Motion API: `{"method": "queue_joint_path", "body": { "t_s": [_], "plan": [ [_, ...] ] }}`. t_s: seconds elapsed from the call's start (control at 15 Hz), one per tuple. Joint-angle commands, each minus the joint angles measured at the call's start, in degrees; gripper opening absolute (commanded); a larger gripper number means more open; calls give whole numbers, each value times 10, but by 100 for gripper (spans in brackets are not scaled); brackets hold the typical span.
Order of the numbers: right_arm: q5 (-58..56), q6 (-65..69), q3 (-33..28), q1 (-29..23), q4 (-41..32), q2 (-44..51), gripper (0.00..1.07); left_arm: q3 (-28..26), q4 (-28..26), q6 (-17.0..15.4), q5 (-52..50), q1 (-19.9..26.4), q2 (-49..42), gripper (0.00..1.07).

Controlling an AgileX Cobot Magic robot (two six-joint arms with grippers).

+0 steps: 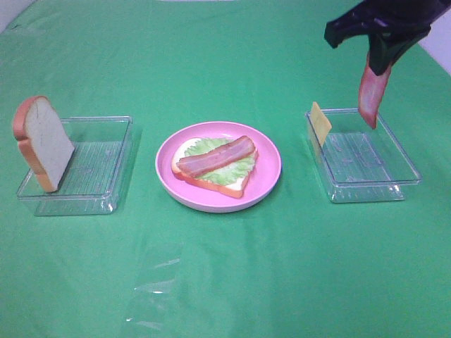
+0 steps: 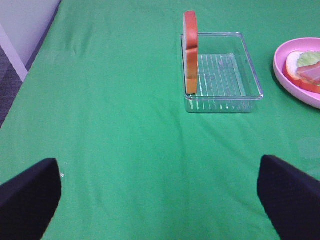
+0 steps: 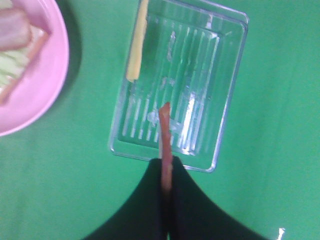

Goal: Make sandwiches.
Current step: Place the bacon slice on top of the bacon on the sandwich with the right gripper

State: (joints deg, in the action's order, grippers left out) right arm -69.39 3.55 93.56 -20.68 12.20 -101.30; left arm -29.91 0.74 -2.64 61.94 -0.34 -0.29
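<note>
Nearest to me lay the green tablecloth (image 1: 225, 282), bare at the front apart from a few shiny creases. The left gripper (image 2: 159, 180) hung over that bare cloth, well short of the left tray (image 1: 91, 169). Its two dark fingers were spread wide with nothing between them.

Further in, three things sat in a row across the table. The left tray was clear plastic with a ribbed floor. A bread slice (image 1: 44, 144) stood on edge at its outer end, crust up and tilted out over the rim. In the middle sat the pink plate (image 1: 271, 165), holding the open sandwich (image 1: 215, 169). The sandwich was a bottom slice of white bread with pale lettuce (image 1: 236, 172) spread on it and a plated bacon strip (image 1: 215, 157) laid slantwise on top. It had no top slice.

On the right stood the right tray (image 1: 366, 165), also clear and ribbed. The cheese square (image 1: 320, 123) was propped on edge against the wall on the plate's side, toward the far corner.

Farthest back and highest, the right gripper (image 1: 378, 65) was pressed together on the upper end of a hanging bacon strip (image 1: 370, 95). The strip dangled straight down over the right tray. Its lower tip looked clear of the tray floor and was well apart from the cheese.
</note>
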Motion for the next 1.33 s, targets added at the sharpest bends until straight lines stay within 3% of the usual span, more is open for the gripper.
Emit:
{"method": "queue_joint_path", "body": {
  "t_s": [0.07, 0.13, 0.2, 0.27, 0.53, 0.93, 1.2, 1.33],
  "plan": [
    [-16, -13, 23, -2, -73, 8, 0, 2, -2, -1, -3, 2, -2, 100],
    [-9, -17, 23, -2, -91, 8, 0, 2, -2, -1, -3, 2, -2, 100],
    [26, -46, 23, -2, -178, 3, 0, 2, -2, -1, -3, 2, -2, 100],
    [48, -57, 23, -2, -212, -3, 0, 2, -2, -1, -3, 2, -2, 100],
    [93, -69, 23, -7, -285, -37, 0, 2, -2, -1, -3, 2, -2, 100],
    [218, -75, 48, -124, -306, -135, 0, 2, -2, -1, -3, 2, -2, 100],
    [277, -74, 61, -140, -309, -190, 0, 2, -2, -1, -3, 2, -2, 100],
    [277, -56, 61, -140, -268, -213, 0, 2, -2, -1, -3, 2, -2, 100]
  ]
}}
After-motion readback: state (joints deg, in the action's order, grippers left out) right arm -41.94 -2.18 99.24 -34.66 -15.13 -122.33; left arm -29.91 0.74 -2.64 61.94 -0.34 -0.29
